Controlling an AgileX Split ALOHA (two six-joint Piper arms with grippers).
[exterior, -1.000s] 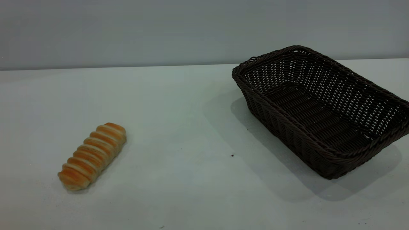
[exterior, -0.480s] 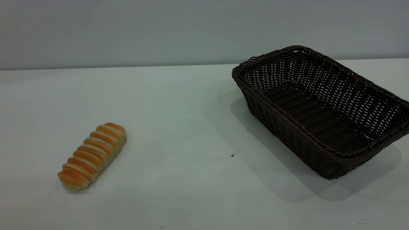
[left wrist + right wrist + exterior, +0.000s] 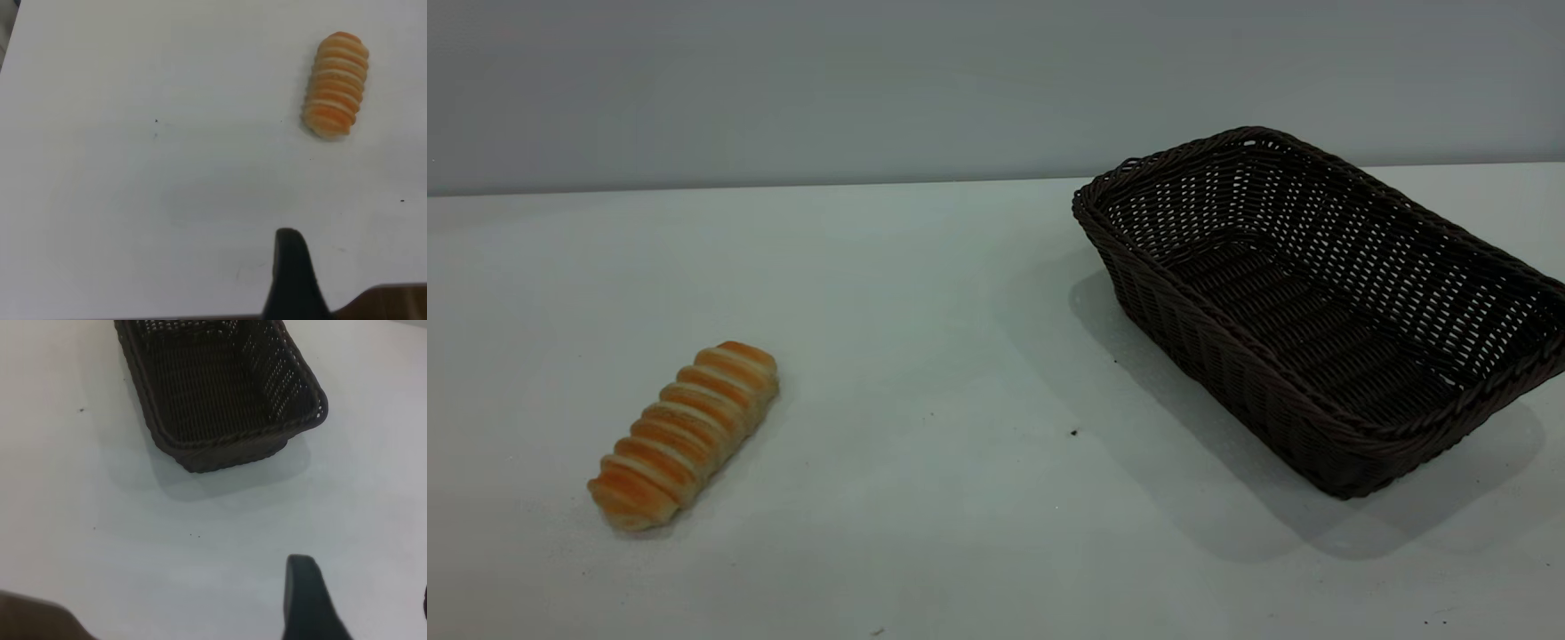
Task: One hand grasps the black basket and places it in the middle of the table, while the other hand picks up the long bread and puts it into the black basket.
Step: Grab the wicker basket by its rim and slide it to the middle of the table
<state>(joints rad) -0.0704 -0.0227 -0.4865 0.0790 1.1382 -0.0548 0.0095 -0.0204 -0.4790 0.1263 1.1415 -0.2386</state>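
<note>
Basket (image 3: 1325, 311) cut by frame edge; bread (image 3: 683, 435) apart.

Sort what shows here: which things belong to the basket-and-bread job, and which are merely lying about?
Part of the job:
black basket, empty, on the table's right side
long bread, on the left side
left gripper and right gripper, touching nothing

Lying about:
tiny dark specks only

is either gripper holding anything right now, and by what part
Nothing is held. The long bread lies alone on the table, and the black basket sits untouched. Only one fingertip of the left gripper and right gripper shows, well clear of both.
</note>
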